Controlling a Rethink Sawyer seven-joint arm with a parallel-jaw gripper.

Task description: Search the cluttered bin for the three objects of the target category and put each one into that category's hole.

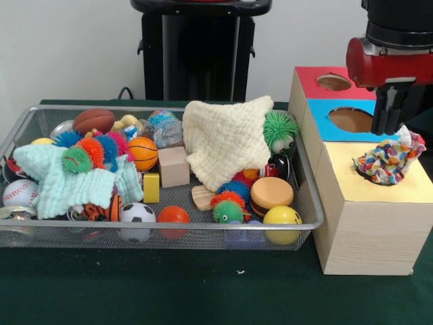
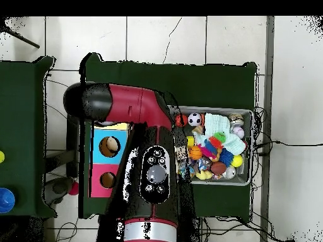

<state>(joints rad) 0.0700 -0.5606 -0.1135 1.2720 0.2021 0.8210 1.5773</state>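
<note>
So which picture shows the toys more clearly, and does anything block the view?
Front view: the bin and its toys are evenly lit and plain to see. Overhead view: the arm covers the yellow box top and the bin's nearer end; the toys look tiny.

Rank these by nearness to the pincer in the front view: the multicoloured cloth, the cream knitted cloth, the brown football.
1. Multicoloured cloth: stuffed in the yellow box hole, directly under the pincer.
2. Cream knitted cloth: right half of the bin, picture-left of the pincer.
3. Brown football: the bin's far left corner.
</note>
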